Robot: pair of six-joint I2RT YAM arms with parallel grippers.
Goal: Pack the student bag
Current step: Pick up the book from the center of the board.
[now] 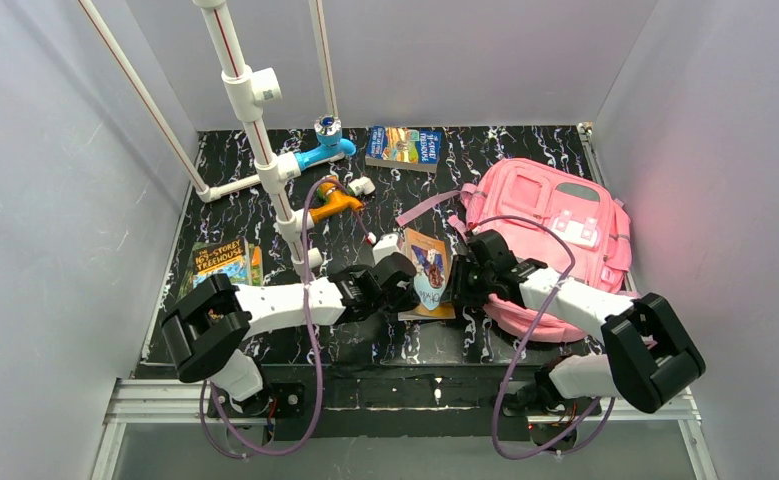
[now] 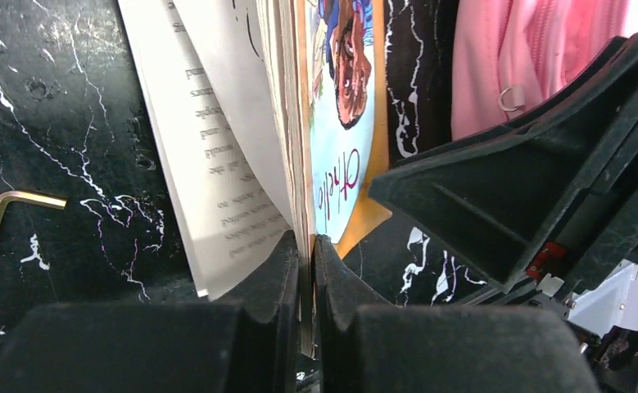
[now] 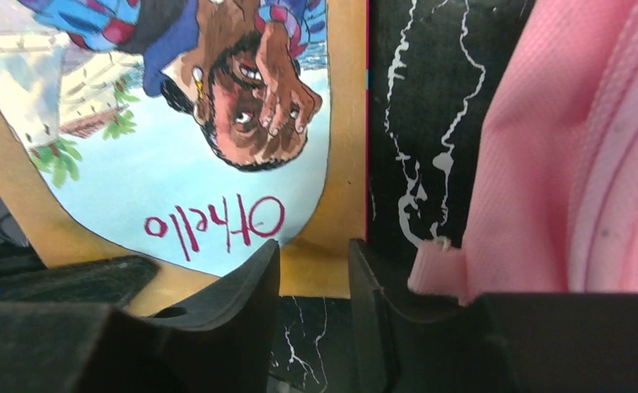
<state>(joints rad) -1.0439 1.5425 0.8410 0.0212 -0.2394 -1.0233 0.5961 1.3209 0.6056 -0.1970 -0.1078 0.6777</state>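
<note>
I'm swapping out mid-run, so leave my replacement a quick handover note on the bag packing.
Left gripper: jaws shut on the Othello book's edge, pages fanning.
Right gripper: jaws open, empty, beside the backpack.
Backpack lies on the table's right. Two more lie out: far book, left book.
Done: nothing visibly packed. Left: get the books in.

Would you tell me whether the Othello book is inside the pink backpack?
No, the Othello book is held in the left gripper beside the pink backpack.

The Othello book [image 1: 430,265] is just left of the student bag [image 1: 540,190] (another book [image 1: 403,147] behind).
</note>
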